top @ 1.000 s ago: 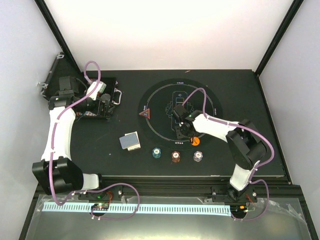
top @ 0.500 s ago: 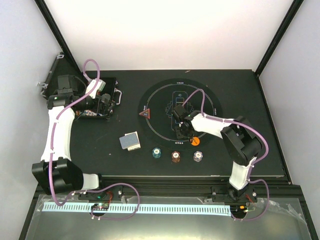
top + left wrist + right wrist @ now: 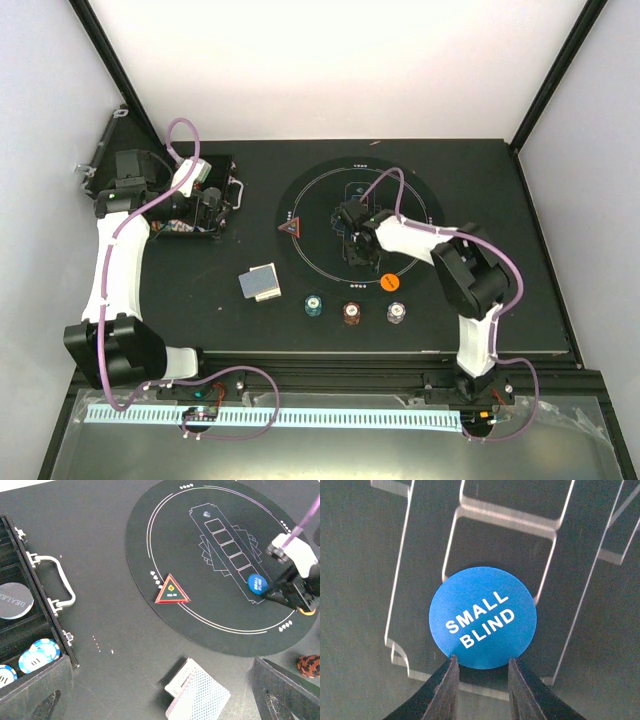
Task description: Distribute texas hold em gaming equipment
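Reading "SMALL BLIND": blue button [image 3: 482, 617]

My right gripper [image 3: 352, 247] has the flat mat [image 3: 310, 195] open on all sides; only the blue button [image 3: 482, 617] lies at my fingertips [image 3: 442, 692], with the orange button [image 3: 390, 283] near, toward the bases. Three chips [image 3: 351, 313] line the table beyond it. My left gripper [image 3: 212, 207] hangs over the case [image 3: 20, 555], its handle [image 3: 55, 577] and the card stack [image 3: 262, 283] flanking the way to the mat.
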You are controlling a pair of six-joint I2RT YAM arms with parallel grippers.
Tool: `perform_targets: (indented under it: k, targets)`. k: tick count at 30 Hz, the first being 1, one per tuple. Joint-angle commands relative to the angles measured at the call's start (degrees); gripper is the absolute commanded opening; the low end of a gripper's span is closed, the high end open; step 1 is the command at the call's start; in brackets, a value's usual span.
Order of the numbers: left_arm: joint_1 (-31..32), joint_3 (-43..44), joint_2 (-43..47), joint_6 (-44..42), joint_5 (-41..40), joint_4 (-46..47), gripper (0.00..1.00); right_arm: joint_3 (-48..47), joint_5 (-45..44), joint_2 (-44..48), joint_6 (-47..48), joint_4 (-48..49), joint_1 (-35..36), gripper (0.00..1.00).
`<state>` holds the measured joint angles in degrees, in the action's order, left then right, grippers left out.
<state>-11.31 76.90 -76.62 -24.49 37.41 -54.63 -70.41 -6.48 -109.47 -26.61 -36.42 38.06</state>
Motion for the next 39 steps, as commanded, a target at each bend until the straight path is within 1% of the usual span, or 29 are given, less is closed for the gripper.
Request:
perform_targets:
  k: [1, 5, 9, 15, 17, 21, 24, 26, 29, 32, 34, 36, 39]
  targets:
    - [-0.47, 2.46, -0.29, -0.44, 1.88, -1.08, 0.99, -8.18, -2.60, -5.38, 1.92, -0.86, -3.29, 0.30]
    - [-0.48, 2.24, -0.30, -0.50, 2.17, -1.71, 0.99, -19.40, -4.18, -13.18, 4.01, -3.26, -6.39, 0.29]
    - [-0.47, 2.33, -0.24, -1.42, 2.45, -3.05, 0.99, -34.14, -4.82, -22.53, 5.69, -7.84, -9.32, 0.28]
    - [-0.53, 1.01, 0.08, -2.20, 1.69, -2.86, 0.99, -56.73, -5.71, -35.22, 6.75, -15.41, -11.78, 0.27]
    - [-0.53, 0.97, -0.27, -2.30, 1.62, -2.76, 0.99, -61.02, -6.36, -37.77, 6.66, -15.69, -12.37, 0.26]
    - [-0.49, 1.03, -0.94, -2.22, 1.63, -2.93, 0.99, -65.30, -5.60, -40.93, 5.99, -15.02, -13.75, 0.25]
    - [-0.47, 0.98, -1.16, -2.30, 1.53, -3.02, 0.99, -65.80, -4.22, -41.15, 6.99, -14.02, -14.07, 0.27]
    - [-0.47, 0.93, -1.03, -2.39, 1.52, -3.11, 0.99, -64.97, -2.68, -39.66, 8.56, -12.98, -13.98, 0.33]
    - [-0.48, 1.05, -0.90, -2.28, 1.73, -3.11, 0.99, -63.25, -1.08, -35.85, 11.80, -11.64, -13.66, 0.47]
    - [-0.54, 0.90, -0.74, -2.25, 3.21, -3.31, 0.99, -61.35, -0.64, -30.67, 12.92, -12.22, -13.55, 0.53]
    - [-0.51, 1.04, -0.57, -1.93, 3.54, -3.29, 0.99, -57.90, -0.40, -26.00, 12.76, -12.82, -13.40, 0.57]
    - [-0.53, 0.93, -0.17, -1.91, 3.34, -3.04, 0.99, -51.65, -0.84, -20.62, 12.07, -13.11, -12.93, 0.58]
    - [-0.47, 0.82, -0.01, -1.91, 3.09, -2.85, 0.99, -35.66, -2.99, -10.36, 10.89, -8.72, -10.93, 0.60]
